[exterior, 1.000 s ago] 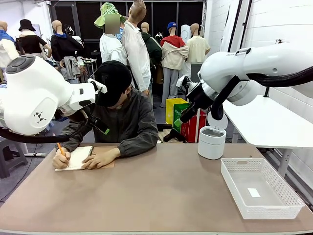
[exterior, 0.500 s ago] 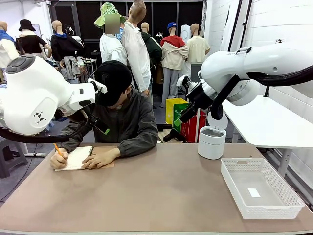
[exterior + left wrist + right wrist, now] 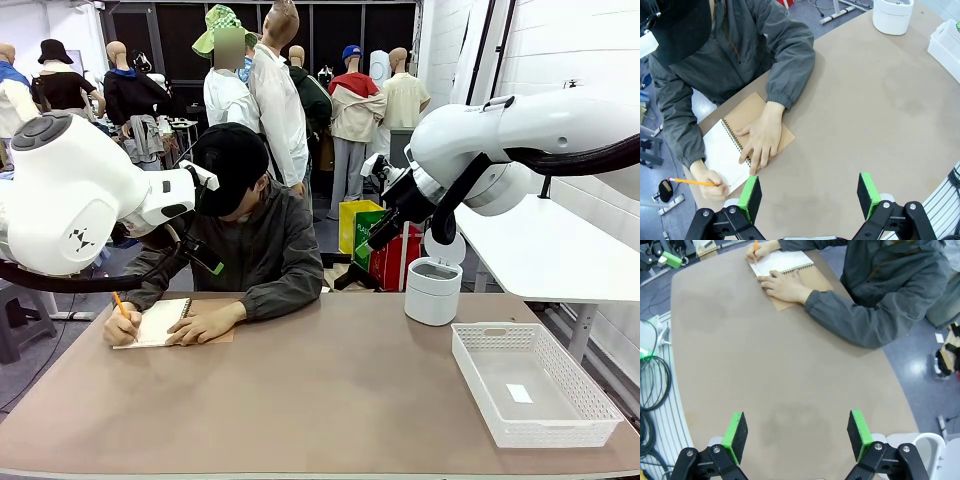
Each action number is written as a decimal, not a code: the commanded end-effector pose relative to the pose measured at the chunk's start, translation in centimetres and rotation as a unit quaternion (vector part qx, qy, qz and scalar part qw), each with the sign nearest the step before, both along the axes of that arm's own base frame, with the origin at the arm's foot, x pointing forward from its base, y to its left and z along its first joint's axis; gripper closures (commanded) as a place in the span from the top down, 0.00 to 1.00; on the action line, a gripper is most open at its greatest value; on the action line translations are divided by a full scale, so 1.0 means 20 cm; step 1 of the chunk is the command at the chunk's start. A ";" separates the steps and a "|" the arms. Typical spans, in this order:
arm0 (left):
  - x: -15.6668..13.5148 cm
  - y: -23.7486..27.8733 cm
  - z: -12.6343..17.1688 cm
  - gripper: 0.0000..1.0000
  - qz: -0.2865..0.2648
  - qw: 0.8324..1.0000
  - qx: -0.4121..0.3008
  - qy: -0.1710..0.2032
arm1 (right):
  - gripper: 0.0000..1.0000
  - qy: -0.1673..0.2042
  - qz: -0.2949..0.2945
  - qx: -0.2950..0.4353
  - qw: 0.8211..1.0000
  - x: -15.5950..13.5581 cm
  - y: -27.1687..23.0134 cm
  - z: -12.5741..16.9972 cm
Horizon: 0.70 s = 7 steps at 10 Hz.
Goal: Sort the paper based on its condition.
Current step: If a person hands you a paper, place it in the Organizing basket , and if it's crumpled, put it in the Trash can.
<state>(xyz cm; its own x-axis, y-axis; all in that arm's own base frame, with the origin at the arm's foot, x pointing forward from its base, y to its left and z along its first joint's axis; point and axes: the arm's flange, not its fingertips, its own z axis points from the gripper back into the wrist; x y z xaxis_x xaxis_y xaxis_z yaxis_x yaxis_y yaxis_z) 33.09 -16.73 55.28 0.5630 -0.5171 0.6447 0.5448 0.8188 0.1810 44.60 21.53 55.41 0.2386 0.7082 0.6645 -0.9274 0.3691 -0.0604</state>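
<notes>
We see a person writing with an orange pencil on the open white page of a spiral notebook; one hand presses its brown cover flat. That paper lies on the surface just beyond our left jaws, off their left pad; these jaws stand wide apart over bare surface. Our right jaws are likewise spread and hold nothing, the notebook well beyond them. A white basket sits at right, behind it a small white bin.

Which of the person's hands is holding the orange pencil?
The hand at the notebook's outer edge holds the pencil; the other hand lies flat on the brown cover.
</notes>
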 end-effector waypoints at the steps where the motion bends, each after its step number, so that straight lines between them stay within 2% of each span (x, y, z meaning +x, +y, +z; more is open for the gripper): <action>1: 0.00 0.00 0.00 1.00 0.002 1.000 0.001 0.000 | 1.00 0.002 -0.003 -0.003 1.000 0.00 0.00 0.00; 7: 0.00 0.00 0.00 1.00 0.002 1.000 0.001 0.000 | 1.00 0.002 -0.003 -0.003 1.000 0.00 0.00 0.00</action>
